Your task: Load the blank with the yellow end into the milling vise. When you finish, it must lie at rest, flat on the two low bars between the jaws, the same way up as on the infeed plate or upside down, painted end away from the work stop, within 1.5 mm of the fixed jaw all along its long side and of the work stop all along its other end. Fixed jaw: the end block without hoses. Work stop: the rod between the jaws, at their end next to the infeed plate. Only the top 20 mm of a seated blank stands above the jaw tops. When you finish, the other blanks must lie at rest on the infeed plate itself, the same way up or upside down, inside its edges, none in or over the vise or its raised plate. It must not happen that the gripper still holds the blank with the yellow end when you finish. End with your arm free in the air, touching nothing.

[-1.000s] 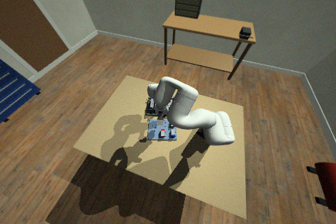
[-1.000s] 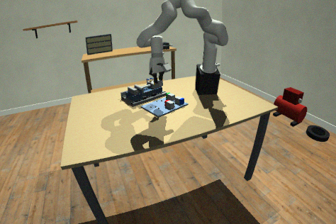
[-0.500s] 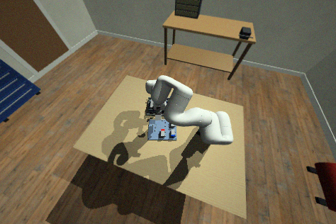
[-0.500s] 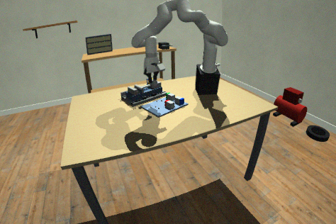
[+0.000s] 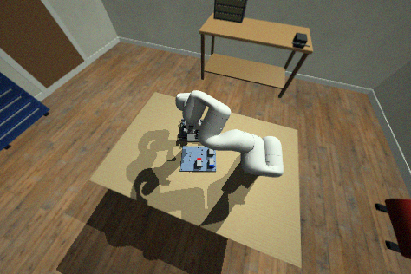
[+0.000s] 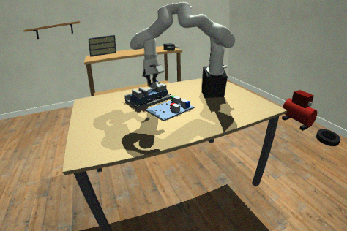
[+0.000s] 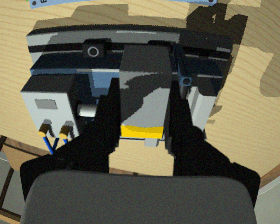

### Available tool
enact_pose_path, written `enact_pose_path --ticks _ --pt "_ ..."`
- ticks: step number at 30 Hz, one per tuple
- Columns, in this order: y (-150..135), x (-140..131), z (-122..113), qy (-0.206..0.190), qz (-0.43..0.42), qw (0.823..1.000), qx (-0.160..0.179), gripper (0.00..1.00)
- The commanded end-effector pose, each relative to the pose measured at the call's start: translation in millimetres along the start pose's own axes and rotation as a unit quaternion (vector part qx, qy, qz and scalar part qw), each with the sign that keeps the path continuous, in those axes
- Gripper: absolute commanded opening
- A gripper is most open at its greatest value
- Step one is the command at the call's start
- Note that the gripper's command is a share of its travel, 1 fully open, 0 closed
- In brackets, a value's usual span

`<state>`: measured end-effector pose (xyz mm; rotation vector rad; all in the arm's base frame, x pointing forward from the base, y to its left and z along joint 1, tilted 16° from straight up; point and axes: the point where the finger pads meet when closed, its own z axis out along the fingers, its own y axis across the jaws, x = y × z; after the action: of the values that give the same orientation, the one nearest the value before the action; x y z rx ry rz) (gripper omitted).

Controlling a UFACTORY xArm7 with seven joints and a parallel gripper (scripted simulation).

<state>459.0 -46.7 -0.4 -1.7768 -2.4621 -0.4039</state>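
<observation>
In the wrist view my gripper point(image 7: 143, 94) is shut on the grey blank with the yellow end point(image 7: 145, 96) and grips its long sides. The blank hangs over the dark vise point(image 7: 124, 63), between the jaw block with hoses point(image 7: 47, 106) on the left and the fixed jaw point(image 7: 204, 103) on the right. I cannot tell whether it rests on the low bars. The work stop point(image 7: 92, 50) shows at the plate end of the vise. In the exterior view the gripper point(image 6: 152, 80) stands right above the vise point(image 6: 146, 95).
The blue infeed plate point(image 6: 169, 110) lies beside the vise and carries the red-ended blank point(image 6: 174, 107), the blue-ended blank point(image 6: 187, 104) and the green-ended blank point(image 6: 176, 99). The arm's black base point(image 6: 214, 84) stands behind the plate.
</observation>
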Motion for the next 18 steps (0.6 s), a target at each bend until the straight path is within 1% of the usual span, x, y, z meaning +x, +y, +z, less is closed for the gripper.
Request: enact_pose_path --ticks 1,8,15,18 --pt "6 -14 -1 -0.002 0.0 1.0 -0.001 0.0" --pt "21 -46 0 -0.001 0.0 1.0 -0.001 0.0" --pt "21 -46 0 -0.001 0.0 1.0 -0.001 0.0" --pt "28 -61 0 -0.002 0.0 1.0 -0.002 0.0"
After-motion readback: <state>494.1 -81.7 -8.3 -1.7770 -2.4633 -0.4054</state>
